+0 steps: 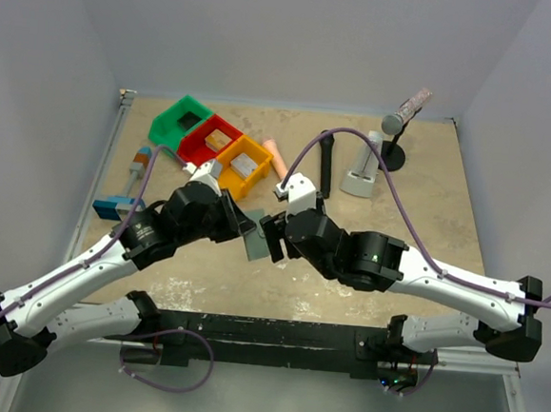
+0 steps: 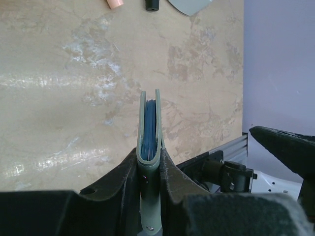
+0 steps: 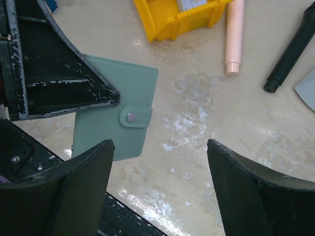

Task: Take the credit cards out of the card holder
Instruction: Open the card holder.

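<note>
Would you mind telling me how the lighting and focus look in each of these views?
Top external: even, soft light, with only faint shadows on the table. Left wrist: whitish glare streaks on the table; the card holder edge is sharp, while the left gripper is dark and soft. Right wrist: the open right gripper looms dark and slightly blurred.

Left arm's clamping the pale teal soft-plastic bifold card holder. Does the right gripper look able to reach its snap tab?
Probably yes. The right gripper is open and faces the card holder; its snap tab sits uncovered just beyond the left gripper clamping it, with nothing between.
</note>
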`<action>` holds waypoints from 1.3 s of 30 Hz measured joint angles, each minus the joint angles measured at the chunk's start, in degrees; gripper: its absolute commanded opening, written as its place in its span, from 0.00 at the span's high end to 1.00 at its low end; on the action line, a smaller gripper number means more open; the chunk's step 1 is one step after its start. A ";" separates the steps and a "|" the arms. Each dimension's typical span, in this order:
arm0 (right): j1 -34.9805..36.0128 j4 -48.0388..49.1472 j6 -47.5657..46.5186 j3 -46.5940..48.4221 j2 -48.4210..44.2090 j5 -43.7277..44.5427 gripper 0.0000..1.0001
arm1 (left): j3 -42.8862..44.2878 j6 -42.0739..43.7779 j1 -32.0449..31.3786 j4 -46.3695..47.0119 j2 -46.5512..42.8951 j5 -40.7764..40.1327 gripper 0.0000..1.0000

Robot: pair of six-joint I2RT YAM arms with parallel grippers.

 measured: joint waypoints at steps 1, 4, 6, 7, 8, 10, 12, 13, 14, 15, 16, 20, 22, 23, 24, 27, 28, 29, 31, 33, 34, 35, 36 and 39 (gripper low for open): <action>0.37 0.13 -0.15 0.02 0.22 0.13 0.23 | 0.00 -0.57 -0.17 0.13 0.07 0.50 1.00; 1.51 0.63 -0.57 0.24 1.09 0.17 0.29 | 0.31 -2.19 -0.66 0.20 0.42 1.90 1.00; 2.01 0.66 -0.59 0.52 1.97 0.17 0.31 | 0.74 -2.93 -0.94 0.20 0.70 2.60 1.00; 2.23 0.63 -0.59 0.70 2.45 0.20 0.32 | 0.98 -3.30 -1.03 0.20 0.76 2.84 1.00; 2.38 0.61 -0.59 0.87 2.93 0.20 0.34 | 1.18 -3.78 -1.18 0.22 0.76 2.97 1.00; 2.54 0.39 -0.55 1.07 3.67 0.39 0.36 | 1.49 -4.42 -1.36 0.20 0.74 3.10 1.00; 2.56 -0.37 -0.26 1.42 4.39 1.03 0.39 | 1.60 -4.98 -1.57 0.15 0.74 3.10 1.00; 2.56 -1.11 -0.02 1.75 4.85 1.77 0.40 | 1.62 -5.20 -1.66 0.17 0.74 3.13 1.00; 2.56 -1.66 0.13 1.95 5.20 2.21 0.41 | 1.62 -5.29 -1.73 0.13 0.72 3.10 1.00; 2.56 -2.23 0.31 2.14 5.51 2.60 0.41 | 1.62 -5.40 -1.75 0.11 0.72 3.13 1.00; 2.56 -2.86 0.46 2.43 5.88 3.26 0.42 | 1.62 -5.64 -1.77 0.11 0.72 3.13 1.00; 2.62 -4.79 1.18 3.65 7.15 4.72 0.43 | 1.62 -6.54 -1.77 0.11 0.70 3.30 1.00; 2.75 -5.35 1.51 3.96 7.39 4.90 0.43 | 1.62 -6.71 -1.84 0.11 0.70 3.41 1.00; 2.89 -5.49 1.64 3.98 7.37 5.01 0.43 | 1.62 -6.73 -1.95 0.11 0.70 3.50 1.00; 2.93 -5.66 1.79 4.00 7.37 5.11 0.43 | 1.62 -6.75 -2.01 0.11 0.70 3.52 1.00; 3.26 -5.81 1.79 4.07 7.41 5.22 0.44 | 1.62 -6.82 -2.10 0.11 0.70 3.74 1.00; 3.30 -5.86 1.79 4.13 7.50 5.29 0.44 | 1.62 -6.84 -2.10 0.11 0.70 3.78 1.00; 3.41 -6.14 1.79 4.35 7.72 5.57 0.44 | 1.62 -6.86 -2.10 0.11 0.70 3.82 1.00; 3.69 -6.25 1.75 4.83 8.24 6.12 0.44 | 1.62 -7.10 -2.10 0.11 0.70 3.89 1.00; 4.07 -6.54 1.75 5.05 8.72 6.54 0.44 | 1.62 -7.26 -2.10 0.04 0.70 4.04 1.00; 4.20 -6.71 1.75 5.20 8.92 6.71 0.44 | 1.62 -7.26 -2.10 -0.07 0.70 4.13 1.00; 4.35 -6.86 1.73 5.35 9.07 6.86 0.44 | 1.62 -7.28 -2.10 -0.17 0.70 4.17 1.00; 4.48 -7.06 1.73 5.46 9.22 7.23 0.44 | 1.62 -7.48 -2.10 -0.24 0.70 4.17 1.00; 4.85 -7.28 1.70 5.57 9.31 7.78 0.41 | 1.79 -7.76 -2.10 -0.46 0.76 4.28 1.00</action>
